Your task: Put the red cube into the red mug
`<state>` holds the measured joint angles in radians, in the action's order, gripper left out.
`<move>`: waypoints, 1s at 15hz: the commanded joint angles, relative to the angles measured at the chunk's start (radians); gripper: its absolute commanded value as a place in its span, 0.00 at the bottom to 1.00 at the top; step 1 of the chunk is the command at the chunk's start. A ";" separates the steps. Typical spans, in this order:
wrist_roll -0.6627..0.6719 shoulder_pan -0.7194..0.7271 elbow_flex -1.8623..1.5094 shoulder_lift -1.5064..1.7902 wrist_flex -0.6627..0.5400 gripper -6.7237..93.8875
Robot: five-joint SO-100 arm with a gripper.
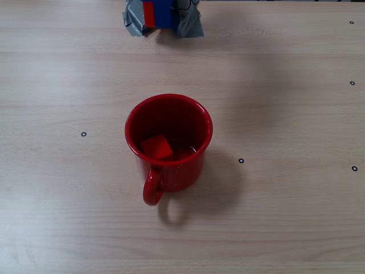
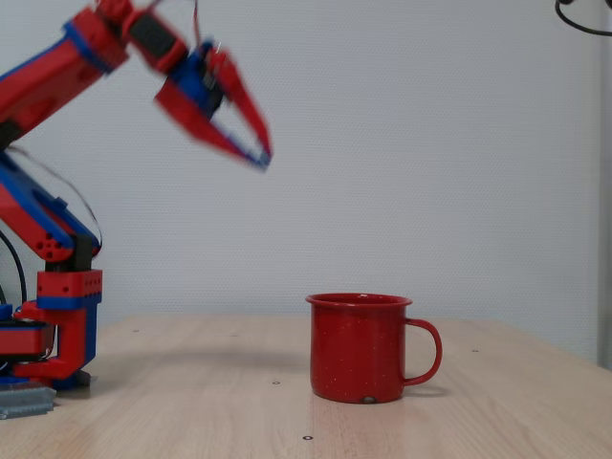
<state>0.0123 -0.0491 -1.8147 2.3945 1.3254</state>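
Observation:
The red mug point(image 1: 188, 171) stands upright in the middle of the wooden table, its handle toward the near edge in the overhead fixed view. The red cube point(image 1: 156, 146) lies tilted on the mug's bottom, at the left side of the inside. In the side fixed view the mug point(image 2: 359, 349) hides the cube, and its handle points right. My gripper point(image 2: 262, 157) hangs high in the air up and to the left of the mug, well clear of it. Its red and blue fingers meet at the tips with nothing between them, and it looks slightly blurred.
The arm's base point(image 1: 162, 16), held down with grey tape, sits at the far table edge and shows at the left point(image 2: 57, 325) in the side view. Small black ring marks point(image 1: 240, 161) dot the tabletop. A dark cable point(image 2: 583, 14) hangs at the top right.

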 commanded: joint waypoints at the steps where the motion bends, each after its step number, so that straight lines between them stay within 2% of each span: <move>1: 0.017 -0.026 -0.287 0.241 -0.127 0.07; 5: 0.003 0.008 -0.790 0.575 -0.221 0.07; 9: 0.064 0.063 -1.223 0.864 -0.295 0.07; 12: 0.032 0.101 -1.293 0.937 -0.236 0.07; 15: 0.072 0.143 -1.298 0.937 -0.230 0.07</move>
<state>0.0476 0.0629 -3.0925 3.2781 1.0769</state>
